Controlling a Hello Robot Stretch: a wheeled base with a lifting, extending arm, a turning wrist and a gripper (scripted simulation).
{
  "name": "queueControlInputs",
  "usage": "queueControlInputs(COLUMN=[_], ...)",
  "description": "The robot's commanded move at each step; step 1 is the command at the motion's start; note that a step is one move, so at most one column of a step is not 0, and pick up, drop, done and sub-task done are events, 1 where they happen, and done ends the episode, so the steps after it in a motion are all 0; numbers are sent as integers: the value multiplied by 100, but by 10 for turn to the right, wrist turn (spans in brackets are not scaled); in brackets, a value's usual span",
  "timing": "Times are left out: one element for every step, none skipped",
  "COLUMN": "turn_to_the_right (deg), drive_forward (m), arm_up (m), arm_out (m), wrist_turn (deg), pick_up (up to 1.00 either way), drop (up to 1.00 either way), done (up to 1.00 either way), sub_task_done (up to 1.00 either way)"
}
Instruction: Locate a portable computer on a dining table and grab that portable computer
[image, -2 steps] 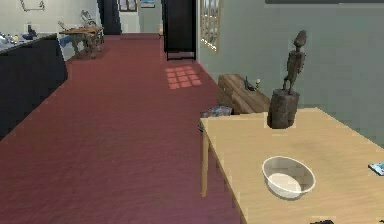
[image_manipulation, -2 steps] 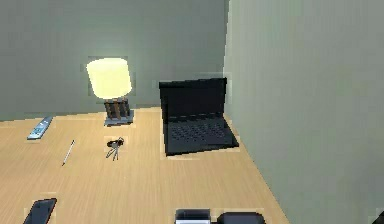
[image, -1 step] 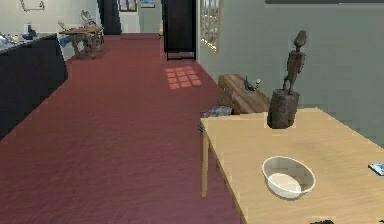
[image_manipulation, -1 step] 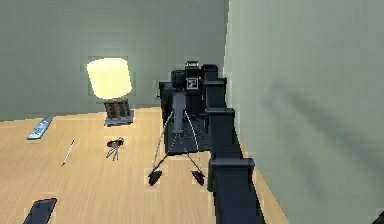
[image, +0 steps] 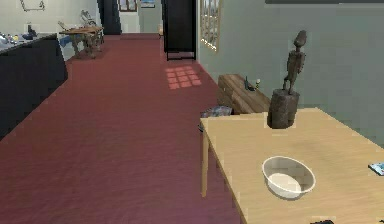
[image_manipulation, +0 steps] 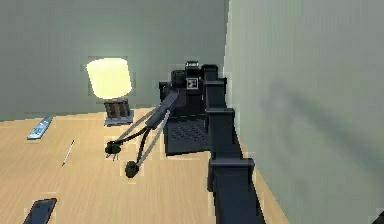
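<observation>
Laptop (image_manipulation: 186, 136), a dark grey flat slab with a ribbed deck, lies on the pale wooden dining table (image_manipulation: 110, 200) close by the dark body of the gripper (image_manipulation: 121, 160). It sits between the roots of the two thin fingers (image_manipulation: 140, 126) and the dark square arm bar (image_manipulation: 232, 175), which hides part of it. The fingertips point away from the laptop, toward the arm side view's left, with bare tabletop behind them: the gripper holds nothing. Beyond the fingers, near them, stands a table lamp (image_manipulation: 108, 79) with a cream drum shade on a small striped base. Out past the fingertips lies a thin pale stick (image_manipulation: 68, 152) like a pen, and farther off on that side a flat blue-grey oblong (image_manipulation: 40, 127). Nearer the view's bottom than the tips, a flat black slab (image_manipulation: 40, 212) rests on the table. A grey-green wall (image_manipulation: 300, 70) rises behind the arm bar. The forward view's pale tabletop carries a round white bowl (image: 288, 178) and a dark carved wooden figure (image: 287, 95) on a block; how far these are from the gripper cannot be told. A low brown wooden cabinet (image: 243, 95) and dark red carpet (image: 120, 130) lie beyond.
</observation>
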Motion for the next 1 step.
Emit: queueControlInputs(turn_to_the_right=[0], drive_forward=[0], arm_up=[0], arm_out=[0], wrist_turn=[450], pick_up=[0], drop=[0], done=[0], sub_task_done=[0])
